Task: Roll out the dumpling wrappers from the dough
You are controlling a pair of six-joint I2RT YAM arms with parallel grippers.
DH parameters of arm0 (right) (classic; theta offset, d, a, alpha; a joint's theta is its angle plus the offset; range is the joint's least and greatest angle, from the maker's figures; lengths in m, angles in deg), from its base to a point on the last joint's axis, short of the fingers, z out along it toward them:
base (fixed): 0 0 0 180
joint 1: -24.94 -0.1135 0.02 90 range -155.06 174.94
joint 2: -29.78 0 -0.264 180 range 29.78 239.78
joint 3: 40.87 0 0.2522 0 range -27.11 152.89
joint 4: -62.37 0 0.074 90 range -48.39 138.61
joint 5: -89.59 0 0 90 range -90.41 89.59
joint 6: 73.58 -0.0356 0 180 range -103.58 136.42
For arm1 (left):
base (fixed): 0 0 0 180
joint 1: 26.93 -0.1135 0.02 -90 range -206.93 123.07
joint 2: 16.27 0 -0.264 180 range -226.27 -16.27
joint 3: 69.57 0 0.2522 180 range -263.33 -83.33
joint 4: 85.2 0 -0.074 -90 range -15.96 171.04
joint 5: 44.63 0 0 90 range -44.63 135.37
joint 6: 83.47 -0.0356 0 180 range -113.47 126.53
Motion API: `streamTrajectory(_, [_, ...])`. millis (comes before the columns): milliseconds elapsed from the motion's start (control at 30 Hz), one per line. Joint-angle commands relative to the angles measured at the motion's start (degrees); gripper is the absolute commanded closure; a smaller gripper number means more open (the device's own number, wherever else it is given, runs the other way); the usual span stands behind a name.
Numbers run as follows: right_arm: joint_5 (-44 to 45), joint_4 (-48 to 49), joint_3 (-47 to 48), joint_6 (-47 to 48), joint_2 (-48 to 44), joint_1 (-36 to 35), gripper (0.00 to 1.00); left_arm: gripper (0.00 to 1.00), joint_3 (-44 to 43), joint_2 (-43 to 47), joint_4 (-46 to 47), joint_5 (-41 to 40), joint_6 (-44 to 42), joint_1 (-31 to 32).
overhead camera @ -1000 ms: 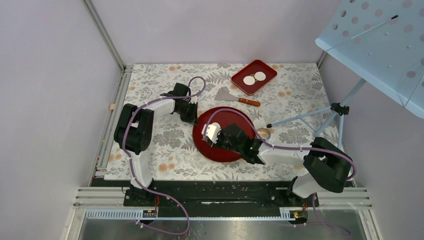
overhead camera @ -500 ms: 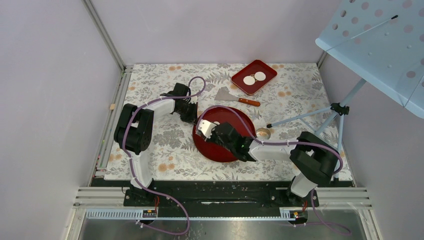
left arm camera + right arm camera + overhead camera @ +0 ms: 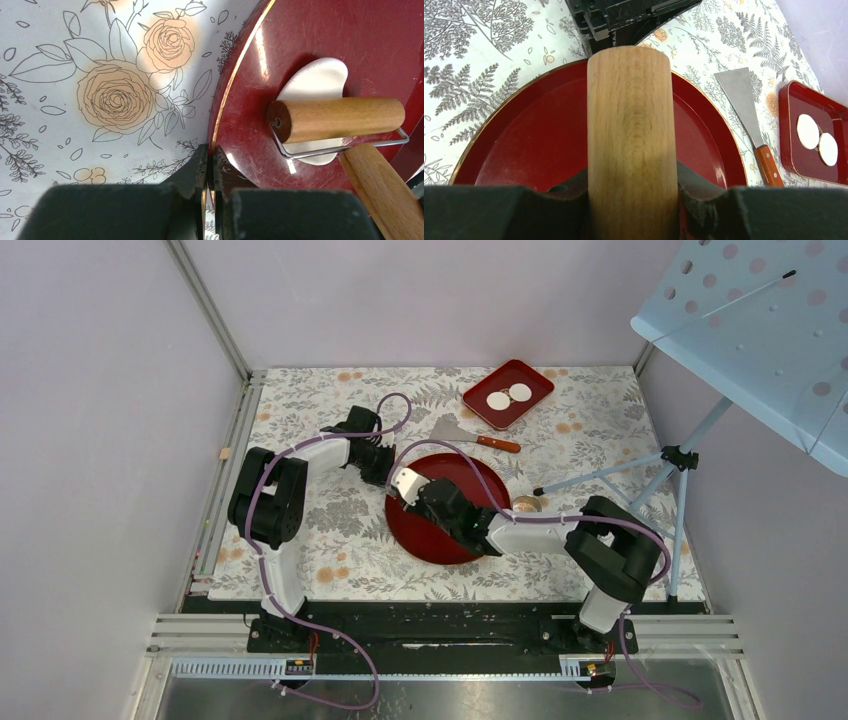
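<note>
Rolling is in hand: the right gripper (image 3: 631, 192), jaws clamped on the rolling pin (image 3: 335, 119), rests the roller on the dough (image 3: 317, 80) near the rim of the red plate (image 3: 250, 145), where the left gripper's (image 3: 210, 152) jaws pinch it steady; next, I judge, press evenly across.

Premises were a robot test cell: plain partition walls (image 3: 100, 440), aluminium framing (image 3: 208, 310), two robot arms (image 3: 268, 502) bolted beside a cloth-covered tabletop (image 3: 340, 540).
</note>
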Motion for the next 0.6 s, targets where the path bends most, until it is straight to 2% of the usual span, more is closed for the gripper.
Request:
streamTrajectory(0, [0.6, -17.8, -2.7, -6.2, 6.7, 2.0, 1.00, 1.00, -0.7, -1.2, -1.5, -0.1, -0.5, -0.5])
streamTrajectory(267, [0.9, -20.3, -1.5, -9.1, 7.9, 3.7, 1.00, 1.00, -0.6, -1.1, -1.6, 0.0, -0.5, -0.6])
streamTrajectory(567, [-7.7, -15.4, -8.2, -5.5, 4.5, 0.4, 1.00, 1.00, -0.6, -1.2, -1.5, 0.2, -0.5, -0.8])
